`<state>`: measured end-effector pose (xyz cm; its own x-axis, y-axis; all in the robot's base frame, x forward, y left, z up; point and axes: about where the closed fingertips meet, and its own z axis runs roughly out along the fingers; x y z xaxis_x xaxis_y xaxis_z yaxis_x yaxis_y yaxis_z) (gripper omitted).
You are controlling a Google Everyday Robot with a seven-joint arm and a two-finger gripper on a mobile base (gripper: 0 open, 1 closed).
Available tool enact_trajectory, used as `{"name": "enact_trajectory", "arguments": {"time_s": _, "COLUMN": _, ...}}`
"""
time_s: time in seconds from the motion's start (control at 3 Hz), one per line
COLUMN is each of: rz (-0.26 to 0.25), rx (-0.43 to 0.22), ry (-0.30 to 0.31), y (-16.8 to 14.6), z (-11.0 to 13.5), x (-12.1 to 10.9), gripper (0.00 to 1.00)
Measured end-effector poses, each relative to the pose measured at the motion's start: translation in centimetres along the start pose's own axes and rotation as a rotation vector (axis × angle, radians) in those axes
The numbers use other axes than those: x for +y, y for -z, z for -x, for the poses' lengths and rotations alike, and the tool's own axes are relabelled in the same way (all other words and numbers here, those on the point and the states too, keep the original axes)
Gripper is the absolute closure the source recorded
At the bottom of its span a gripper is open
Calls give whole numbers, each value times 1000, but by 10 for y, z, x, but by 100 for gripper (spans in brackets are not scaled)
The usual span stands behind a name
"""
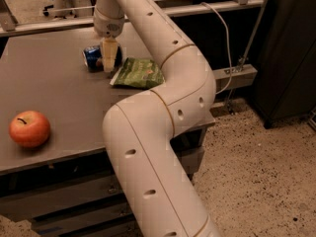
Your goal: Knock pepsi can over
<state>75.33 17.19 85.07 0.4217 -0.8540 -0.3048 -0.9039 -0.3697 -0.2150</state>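
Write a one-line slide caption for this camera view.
Robot's tool at the toppled pepsi can, beside a green chip bag on the table.
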Motion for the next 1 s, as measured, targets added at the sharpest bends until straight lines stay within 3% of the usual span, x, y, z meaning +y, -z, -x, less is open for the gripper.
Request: {"name": "enact_trajectory", "arguments": {"time_s": 1.0, "rz": 15, "rx": -35, "ry": 23, "y": 0, "z": 10, "x": 4, "gripper": 0}}
